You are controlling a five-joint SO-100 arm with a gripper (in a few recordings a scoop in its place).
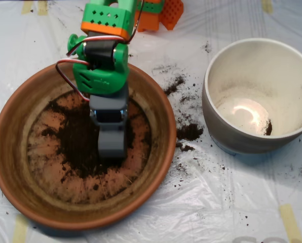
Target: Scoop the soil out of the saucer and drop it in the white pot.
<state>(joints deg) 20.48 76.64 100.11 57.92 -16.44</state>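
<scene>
Bright, even light is falling from above, and a hot white glare is sitting on the glossy floor of the white pot [257, 96]. The plastic sheet [232, 197] is shining in pale streaks along its creases. A soft bluish shadow is hugging the pot's base. Everything is looking slightly soft, not crisp.

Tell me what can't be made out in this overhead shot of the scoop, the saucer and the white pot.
- Soil under the scoop: hidden by the scoop body in the overhead view, so any load in it can't be judged.
- Saucer upper rim: covered by the green arm.
- White pot floor: glare washes out the middle; the right wall runs to the picture's edge.
- Arm base: cut off by the top edge.
</scene>
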